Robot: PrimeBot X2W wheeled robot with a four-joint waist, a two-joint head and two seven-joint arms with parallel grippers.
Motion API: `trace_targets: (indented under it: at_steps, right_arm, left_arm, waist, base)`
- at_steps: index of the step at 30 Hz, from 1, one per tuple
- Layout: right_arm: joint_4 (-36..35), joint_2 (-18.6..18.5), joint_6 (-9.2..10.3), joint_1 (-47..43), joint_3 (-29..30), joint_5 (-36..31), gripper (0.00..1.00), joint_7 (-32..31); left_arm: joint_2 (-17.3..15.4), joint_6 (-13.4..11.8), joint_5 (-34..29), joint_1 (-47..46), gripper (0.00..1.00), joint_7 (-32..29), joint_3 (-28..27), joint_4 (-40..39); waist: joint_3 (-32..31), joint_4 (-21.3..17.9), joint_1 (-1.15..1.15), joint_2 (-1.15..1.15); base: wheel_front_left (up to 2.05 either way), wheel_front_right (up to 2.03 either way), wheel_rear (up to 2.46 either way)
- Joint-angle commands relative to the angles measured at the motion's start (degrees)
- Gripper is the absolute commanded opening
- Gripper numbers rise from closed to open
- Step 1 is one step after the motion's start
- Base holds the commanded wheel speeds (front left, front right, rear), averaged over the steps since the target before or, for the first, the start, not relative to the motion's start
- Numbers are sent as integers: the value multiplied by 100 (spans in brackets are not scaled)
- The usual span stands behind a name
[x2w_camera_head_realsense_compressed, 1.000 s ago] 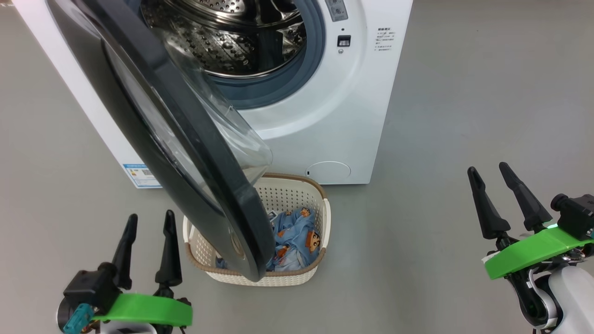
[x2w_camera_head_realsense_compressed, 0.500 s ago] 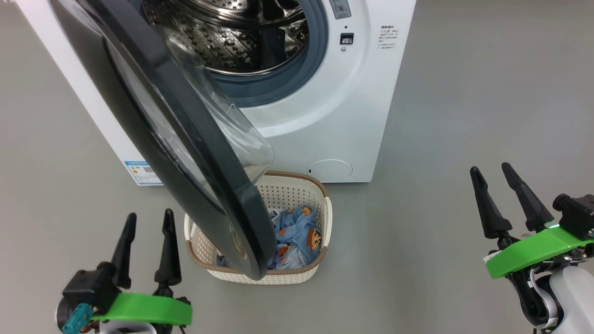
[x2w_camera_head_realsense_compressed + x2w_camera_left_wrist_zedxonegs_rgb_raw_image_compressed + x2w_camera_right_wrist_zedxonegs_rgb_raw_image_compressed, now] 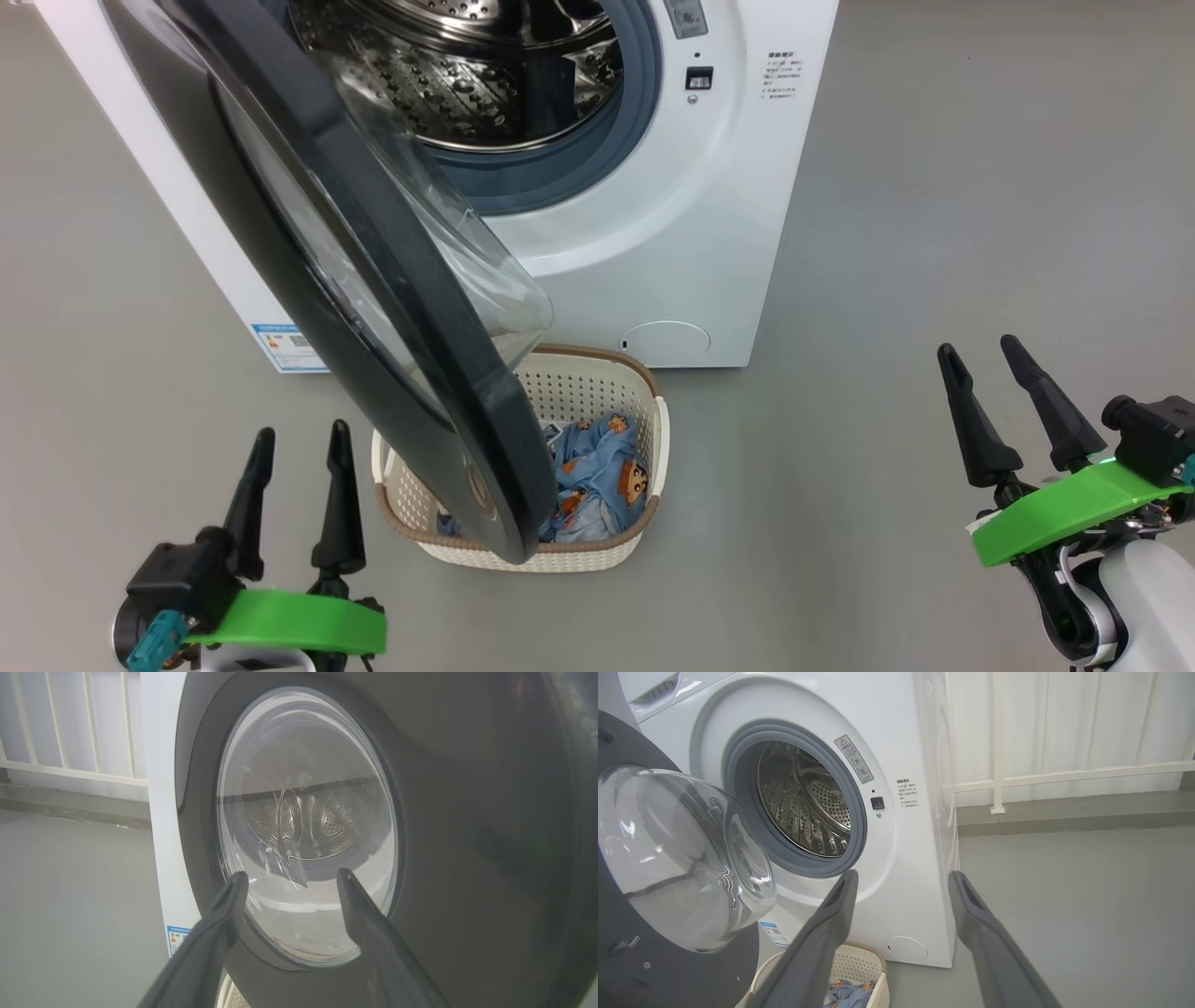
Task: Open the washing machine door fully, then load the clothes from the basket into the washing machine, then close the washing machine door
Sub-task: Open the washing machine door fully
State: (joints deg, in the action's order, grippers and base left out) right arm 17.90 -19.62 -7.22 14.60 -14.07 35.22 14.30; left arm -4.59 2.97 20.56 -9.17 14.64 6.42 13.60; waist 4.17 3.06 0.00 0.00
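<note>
Currently the glossy black round washing machine door (image 3: 392,299) hangs half open over the cream perforated basket (image 3: 579,558) on the grey floor (image 3: 887,233), perhaps hiding some of the blue printed clothes (image 3: 597,462) inside. The left gripper (image 3: 301,435) and right gripper (image 3: 977,347) have fingers spread, empty.

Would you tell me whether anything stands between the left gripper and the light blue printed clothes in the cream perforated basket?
Yes: the half-open glossy black round door hangs over the basket's left side, between the left gripper and the clothes.

Laundry area: washing machine (image 3: 672,233), basket (image 3: 579,387).
</note>
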Motion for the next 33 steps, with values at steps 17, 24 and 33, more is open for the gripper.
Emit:
trace_targets:
  at_steps: [17,24,33]
  right_arm:
    - [-149,-77,-26,3,-50,-88,100,70]
    - [-128,-76,-26,4,-60,-113,100,70]
    - [-99,-44,-26,-15,-56,-133,100,70]
  left_arm:
    - [-54,26,-87,-147,85,36,-212,-184]
    - [-47,51,-104,-167,0,36,-195,-160]
    - [32,88,-316,-189,0,36,-239,-937]
  waist:
    - [19,17,0,0]
    - [4,43,0,0]
    - [-71,96,0,0]
  base:
    - [0,0,0]
    - [0,0,0]
    - [0,0,0]
